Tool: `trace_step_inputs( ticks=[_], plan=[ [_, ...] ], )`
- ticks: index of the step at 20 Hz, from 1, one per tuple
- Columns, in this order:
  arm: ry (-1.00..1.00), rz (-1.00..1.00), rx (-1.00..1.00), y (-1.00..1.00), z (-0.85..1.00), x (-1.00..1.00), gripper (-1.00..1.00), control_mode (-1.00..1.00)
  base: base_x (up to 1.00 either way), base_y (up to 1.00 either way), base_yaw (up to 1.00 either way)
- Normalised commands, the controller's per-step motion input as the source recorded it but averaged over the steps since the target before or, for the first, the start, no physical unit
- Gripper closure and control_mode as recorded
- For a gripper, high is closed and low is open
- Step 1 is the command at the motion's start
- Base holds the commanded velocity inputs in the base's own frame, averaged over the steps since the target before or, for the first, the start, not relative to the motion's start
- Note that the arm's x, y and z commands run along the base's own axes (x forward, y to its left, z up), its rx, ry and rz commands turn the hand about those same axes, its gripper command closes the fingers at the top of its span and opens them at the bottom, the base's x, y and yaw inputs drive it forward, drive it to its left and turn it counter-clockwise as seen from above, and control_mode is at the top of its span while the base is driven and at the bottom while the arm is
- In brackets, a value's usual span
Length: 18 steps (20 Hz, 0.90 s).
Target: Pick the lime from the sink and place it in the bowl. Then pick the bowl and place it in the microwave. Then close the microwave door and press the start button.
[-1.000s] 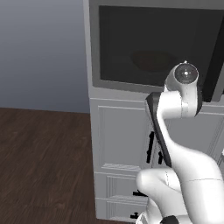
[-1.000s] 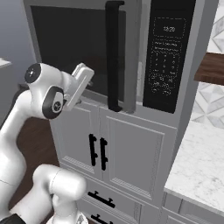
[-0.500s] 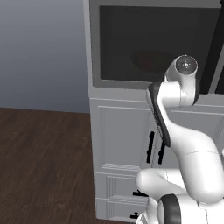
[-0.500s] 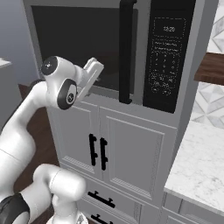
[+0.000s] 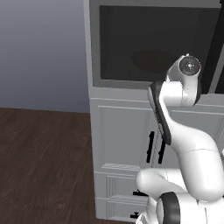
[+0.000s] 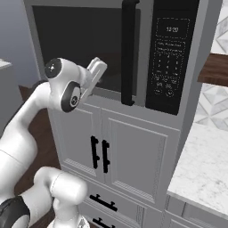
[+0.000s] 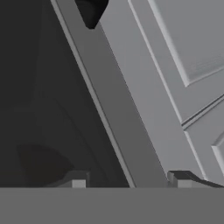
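Right base view showed the large light-grey boxy microwave set into a tall grey cabinet column, its door shut; the tall grey-framed microwave door with its dark tinted window faced the robot, and the long black bar handle ran upright along the door's right edge; right of the handle sat the black keypad panel with a small lit display at its top; below the microwave stood a pair of pale grey panelled cabinet doors with two short black upright pulls side by side, and black-handled drawers beneath them; a white marble tabletop lay at the lower right. The white arm reached up from the lower left, and the hand was raised against the lower part of the door window, near its bottom frame and left of the handle. Left base view showed the same door window, with a dim reddish-brown round shape faintly visible behind the glass, probably the wooden bowl; dark wood floor spread to the left. Hand view showed the two grey fingertips standing apart with nothing between them, close over the door's grey bottom frame; the hand was part-way open and held nothing.
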Motion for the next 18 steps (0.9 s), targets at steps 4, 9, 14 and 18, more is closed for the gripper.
trace_step_inputs(
  ticks=[4,9,14,18],
  plan=[
    [-0.19,0.03,0.02,-0.12,0.11,-0.48,-1.0,-1.0,0.0,0.0,0.0],
    [-0.12,0.0,0.0,0.0,0.4,-0.94,-1.0,-1.0,0.0,0.0,0.0],
    [-0.01,0.0,0.0,0.0,0.43,-0.91,-1.0,-1.0,0.0,0.0,0.0],
    [0.0,0.0,0.0,0.0,0.23,-0.74,-1.0,-1.0,0.0,0.0,0.0]
  ],
)
